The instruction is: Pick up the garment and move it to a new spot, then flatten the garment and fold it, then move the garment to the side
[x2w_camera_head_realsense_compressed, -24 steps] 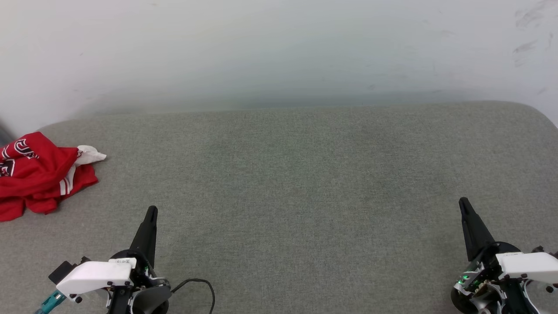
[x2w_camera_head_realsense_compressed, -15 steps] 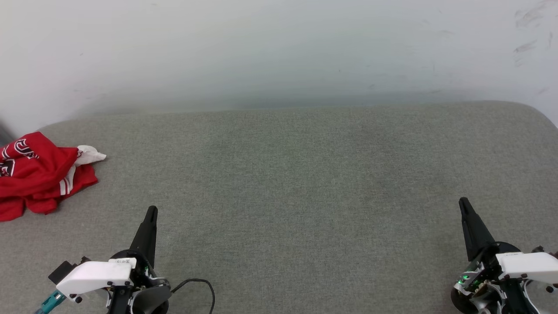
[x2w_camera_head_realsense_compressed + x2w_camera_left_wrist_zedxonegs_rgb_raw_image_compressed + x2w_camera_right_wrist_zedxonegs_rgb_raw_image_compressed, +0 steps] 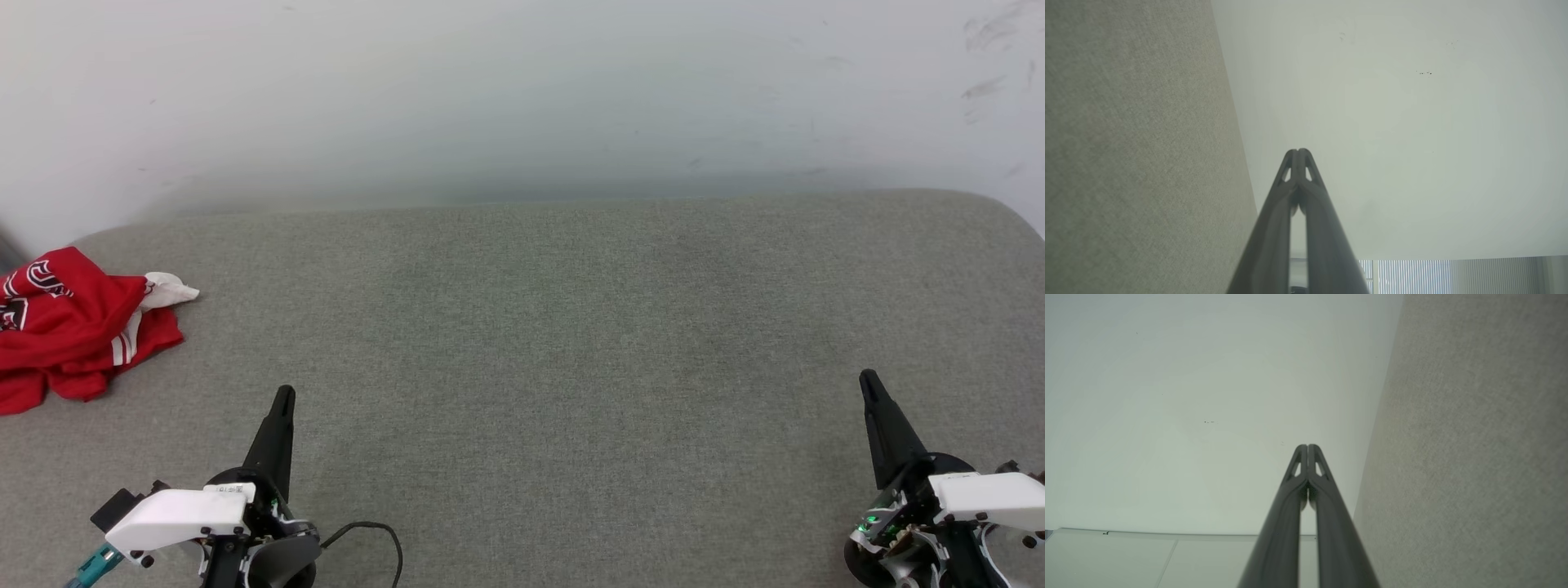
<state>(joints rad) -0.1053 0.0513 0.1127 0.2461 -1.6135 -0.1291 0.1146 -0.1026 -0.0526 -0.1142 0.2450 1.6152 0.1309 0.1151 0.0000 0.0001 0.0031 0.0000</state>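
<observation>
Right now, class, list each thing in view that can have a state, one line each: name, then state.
garment: crumpled in a heap at the left end of the grey surface, unfolded, not held.
left gripper: shut, empty, apart from the garment.
right gripper: shut, empty.

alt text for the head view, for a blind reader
A crumpled red garment lies at the far left of a grey fabric surface below a white wall. The left gripper and right gripper rest low at either side, both shut, holding nothing.
</observation>
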